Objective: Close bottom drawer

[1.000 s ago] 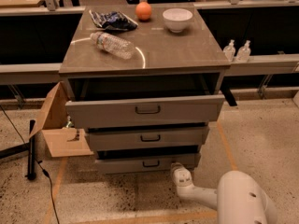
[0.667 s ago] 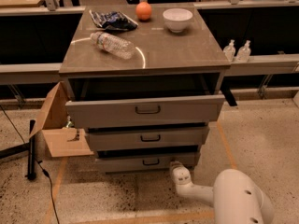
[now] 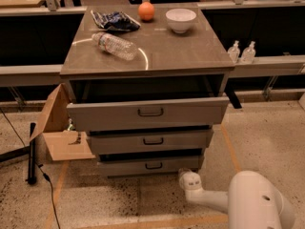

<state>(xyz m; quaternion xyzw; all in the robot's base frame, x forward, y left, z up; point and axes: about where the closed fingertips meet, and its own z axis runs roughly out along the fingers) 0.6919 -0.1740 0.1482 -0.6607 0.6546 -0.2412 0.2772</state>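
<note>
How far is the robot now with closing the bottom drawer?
Done: the bottom drawer is pushed in a little. The bottom drawer still sits pulled out, with a dark gap above its front. In hand: the gripper is low, near the drawer's right front corner; contact is unclear. Left: pushing the front fully into the cabinet.

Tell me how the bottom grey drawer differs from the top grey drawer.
The top grey drawer has the widest, tallest front; the bottom grey drawer has the narrowest, shortest. The top one sticks out furthest; the bottom one least. Both carry a small dark centre handle. The gripper sits by the bottom drawer's right corner.
</note>
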